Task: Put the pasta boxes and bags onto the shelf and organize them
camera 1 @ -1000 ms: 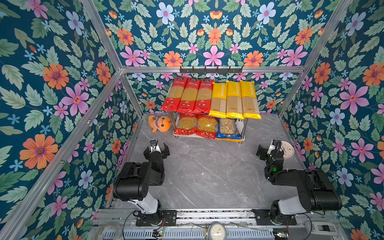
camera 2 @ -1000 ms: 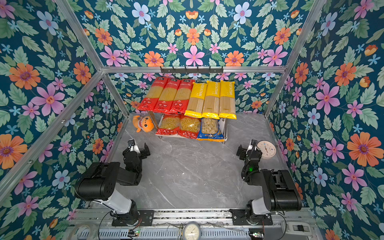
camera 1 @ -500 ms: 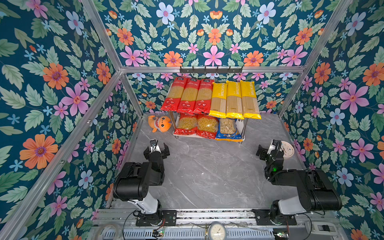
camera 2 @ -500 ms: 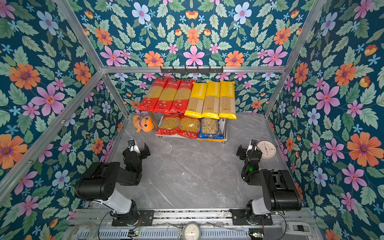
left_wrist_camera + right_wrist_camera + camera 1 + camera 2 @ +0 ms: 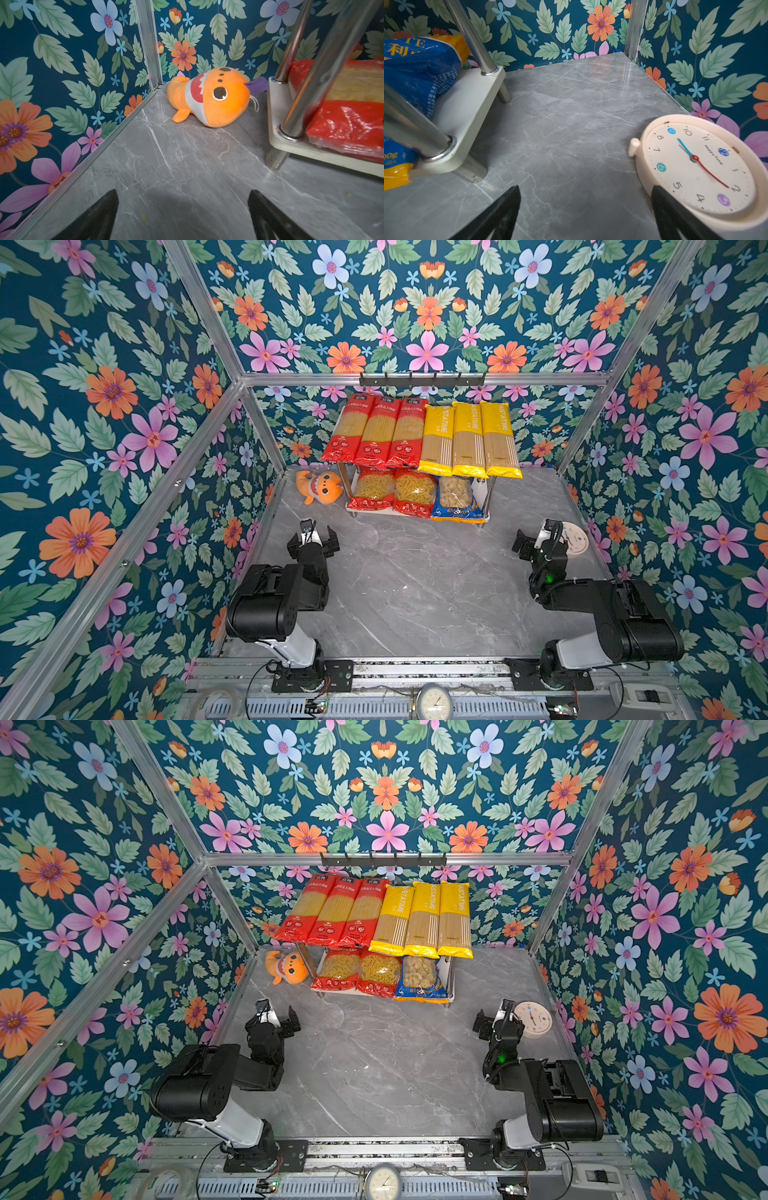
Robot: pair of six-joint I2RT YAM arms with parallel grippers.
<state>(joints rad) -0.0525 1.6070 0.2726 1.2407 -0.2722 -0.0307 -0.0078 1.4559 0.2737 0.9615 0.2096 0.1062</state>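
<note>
Grey marble table (image 5: 415,593), floral walls round; shelf (image 5: 467,104) at far centre holds every pack; top tier: red spaghetti (image 5: 378,431) left, yellow spaghetti (image 5: 469,439) right, sorted by colour, long so ends overhang the near edge; lower tier: red bags (image 5: 390,493) left, blue bag (image 5: 455,499) right, short enough to fit under; task looks done; plush (image 5: 320,487), clock (image 5: 575,539) off shelf, not pasta; left gripper (image 5: 182,192), right gripper (image 5: 585,190) near, parked, jaws wide, empty.

Bright, even light falls from above. Both top views are sharp and richly coloured, with only soft shadows on the grey bench (image 5: 415,593). In the left wrist view, glare streaks the red bag (image 5: 349,126) and the chrome shelf leg (image 5: 317,79). The wide lens stretches the edges, and the left end effector (image 5: 182,190) looks dark and blurred.
</note>
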